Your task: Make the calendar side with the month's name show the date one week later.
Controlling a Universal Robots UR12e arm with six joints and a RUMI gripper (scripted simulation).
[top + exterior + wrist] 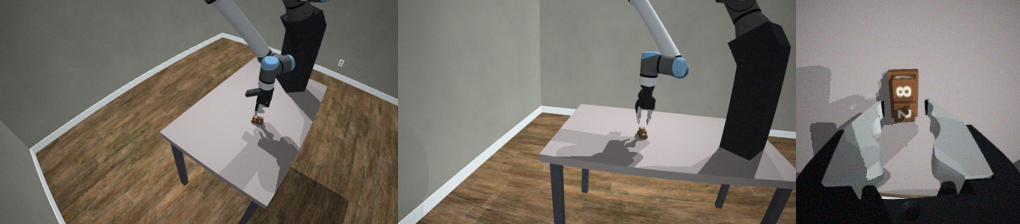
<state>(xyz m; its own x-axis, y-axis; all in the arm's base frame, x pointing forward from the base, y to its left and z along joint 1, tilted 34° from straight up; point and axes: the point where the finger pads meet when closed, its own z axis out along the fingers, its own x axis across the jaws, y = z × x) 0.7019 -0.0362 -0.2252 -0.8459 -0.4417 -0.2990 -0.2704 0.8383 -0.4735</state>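
Note:
The small brown calendar (257, 120) (642, 136) stands on the table. In the wrist view its tray (903, 71) holds two brown cubes in a row. The farther cube (897, 84) has a white 8 on top and the nearer cube (912, 117) has a white 2, both turned sideways in this view. Pale marks show on the sides in the top view, too small to read. The month's name cannot be made out. My gripper (643, 123) (904, 101) is partly open and empty, pointing down above the calendar, its fingertips on either side of the cubes in the wrist view.
The pale table (208, 122) (683, 138) carries the calendar, with the arm's shadow beside it. The arm's black pedestal (301, 52) (756, 92) stands at the table's other end.

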